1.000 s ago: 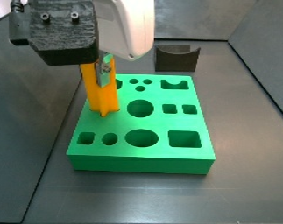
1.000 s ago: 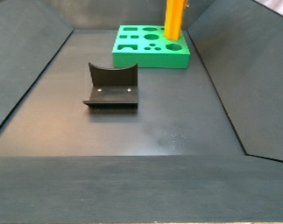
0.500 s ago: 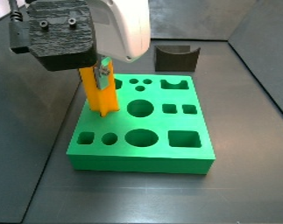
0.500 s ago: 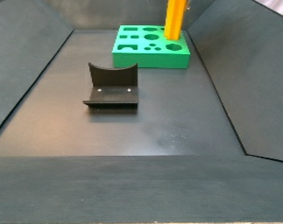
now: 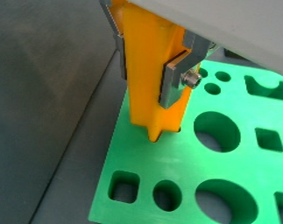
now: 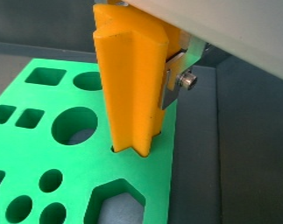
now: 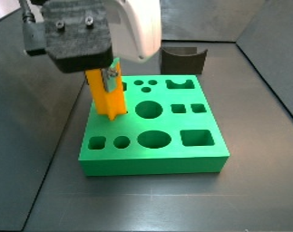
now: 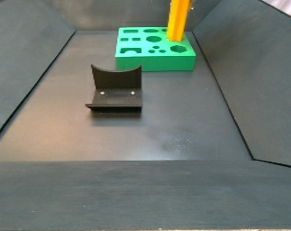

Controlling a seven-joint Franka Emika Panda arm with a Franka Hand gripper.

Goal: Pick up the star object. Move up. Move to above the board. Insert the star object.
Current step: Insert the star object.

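Note:
The orange star object (image 5: pixel 150 79) stands upright in my gripper (image 5: pixel 148 87), which is shut on its upper part. A silver finger (image 5: pixel 179 74) presses one side; the opposite finger is mostly hidden. The prism's lower end sits in a hole at the edge of the green board (image 5: pixel 179 164). Both wrist views show this: star object (image 6: pixel 126 87), gripper (image 6: pixel 138 87), finger (image 6: pixel 171 83), board (image 6: pixel 91 164). In a side view the gripper (image 7: pixel 102 78) holds the star object (image 7: pixel 106 100) over the board's (image 7: pixel 155 161) far left hole. In another side view the star object (image 8: pixel 179 18) rises from the board (image 8: pixel 154 63).
The dark fixture (image 7: pixel 182 60) stands just behind the board, and shows in the middle of the floor in a side view (image 8: pixel 113 87). Dark sloping walls close in the floor on all sides.
The gripper with the star object has shifted slightly, and in a side view the board sits a little further right and turned. The star object stays gripped.

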